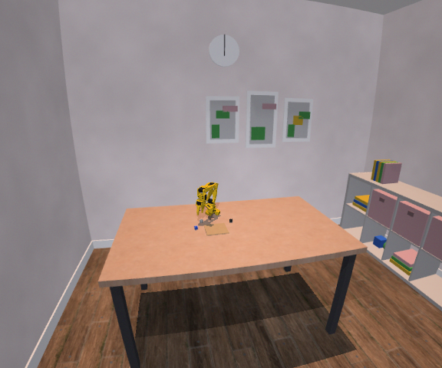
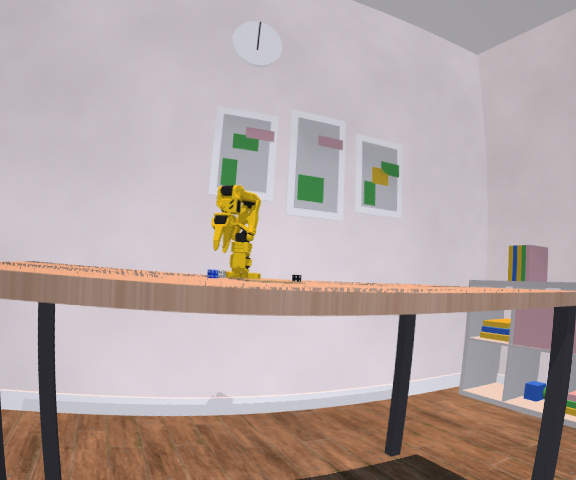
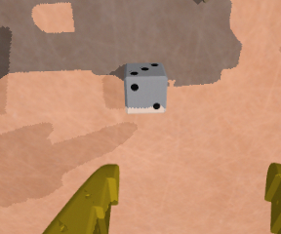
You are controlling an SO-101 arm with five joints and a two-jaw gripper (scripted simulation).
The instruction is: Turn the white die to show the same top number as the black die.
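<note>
The white die (image 3: 146, 89) (image 1: 201, 220) lies on the bare table, off the mat, at the edge of the arm's shadow. In the wrist view one face shows two pips and a neighbouring face shows three. My gripper (image 3: 193, 182) (image 1: 200, 211) (image 2: 220, 244) hangs above the die with its fingers apart and nothing between them. The black die (image 1: 231, 219) (image 2: 296, 277) sits on the table beyond the mat's right side; its top number is too small to read.
A blue die (image 1: 195, 228) (image 2: 213, 273) lies on the table left of the mat, close to the white die. The arm's base (image 2: 241, 272) stands just behind the dice. A shelf unit (image 1: 411, 221) stands by the right wall, away from the table.
</note>
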